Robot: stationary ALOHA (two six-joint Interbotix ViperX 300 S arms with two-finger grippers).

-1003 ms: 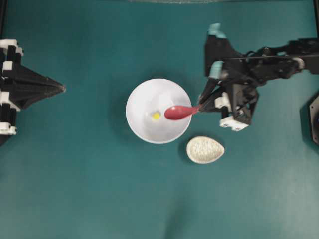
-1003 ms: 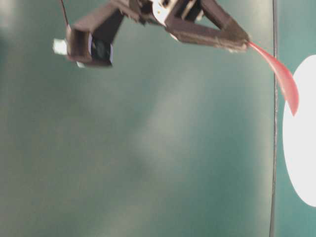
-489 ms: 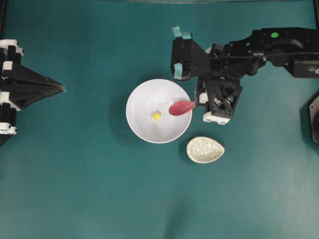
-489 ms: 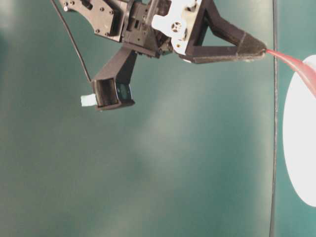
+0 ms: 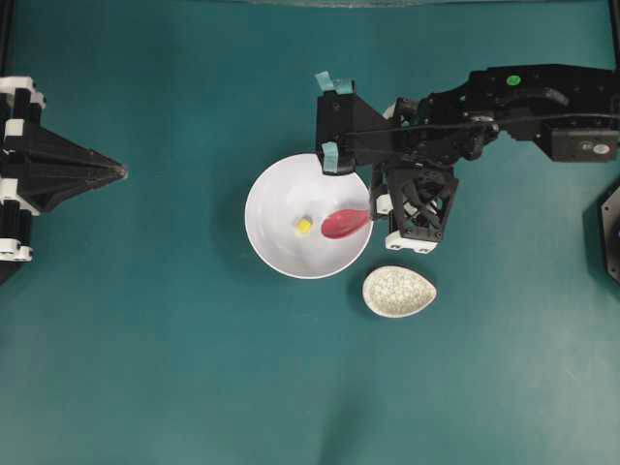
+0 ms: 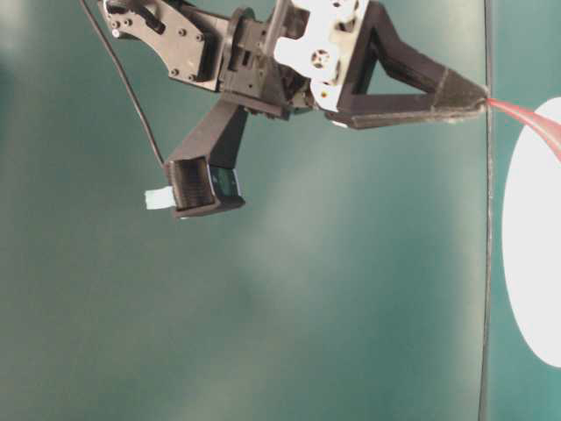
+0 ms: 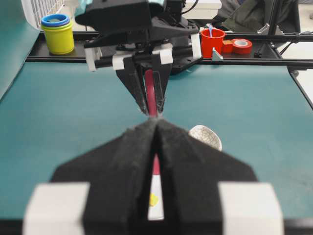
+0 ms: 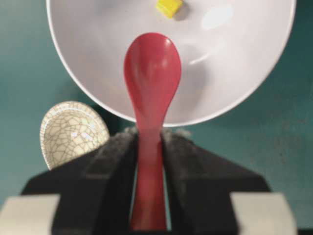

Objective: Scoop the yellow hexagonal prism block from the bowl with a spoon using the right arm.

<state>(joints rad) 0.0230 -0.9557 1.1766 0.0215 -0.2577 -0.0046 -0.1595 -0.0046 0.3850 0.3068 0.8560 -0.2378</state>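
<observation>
Right gripper [image 8: 149, 142] clamped, arm outstretched; left gripper [image 5: 121, 172] closed, level.

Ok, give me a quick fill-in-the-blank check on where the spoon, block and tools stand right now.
1. The right tool is shut on the ____ of the red spoon.
2. The yellow hexagonal block lies in the white ____.
3. The spoon's scoop is ____: the block is not in it.
4. The speckled teardrop dish sits ____ the white bowl, on the table.

Missing words: handle; bowl; empty; outside
</observation>
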